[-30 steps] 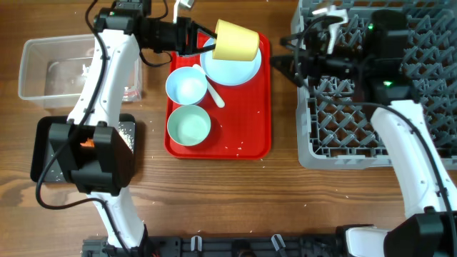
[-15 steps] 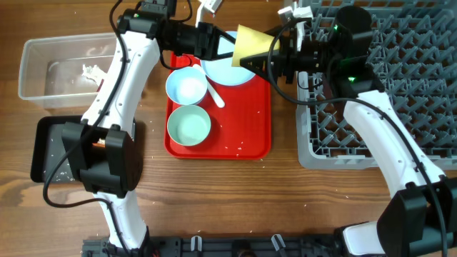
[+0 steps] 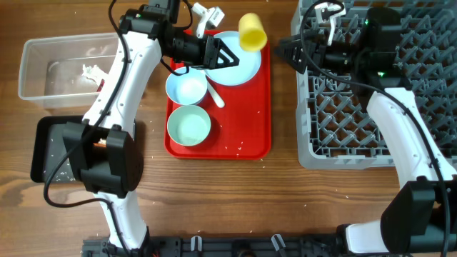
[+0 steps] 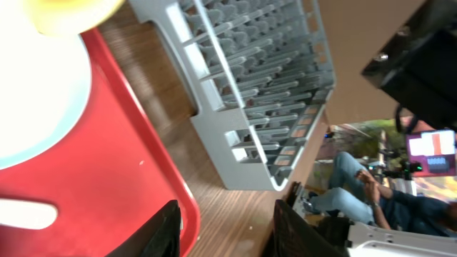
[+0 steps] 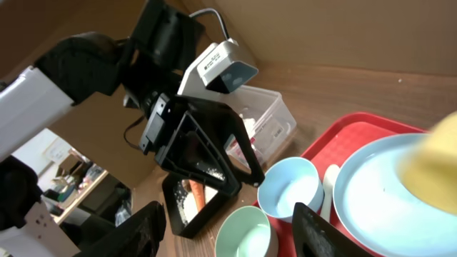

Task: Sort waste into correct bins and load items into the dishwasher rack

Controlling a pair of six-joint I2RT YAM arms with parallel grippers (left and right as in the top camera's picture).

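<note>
Both arms have white shells on the long links and black housings at the joints. The left arm [image 3: 118, 78] hides part of a carrot behind its lower black joint, and a black cable [image 3: 44, 187] loops beside it. The right arm [image 3: 403, 143] shows small green lights [image 3: 380, 73]. The left end effector [image 3: 227, 56] has black triangular fingers, with a white camera box [image 3: 208, 13] behind.

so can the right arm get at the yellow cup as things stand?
Probably yes. The yellow cup is in mid-air above the plate, nothing between it and the open right gripper. The open left gripper close beside it might crowd the approach.
</note>
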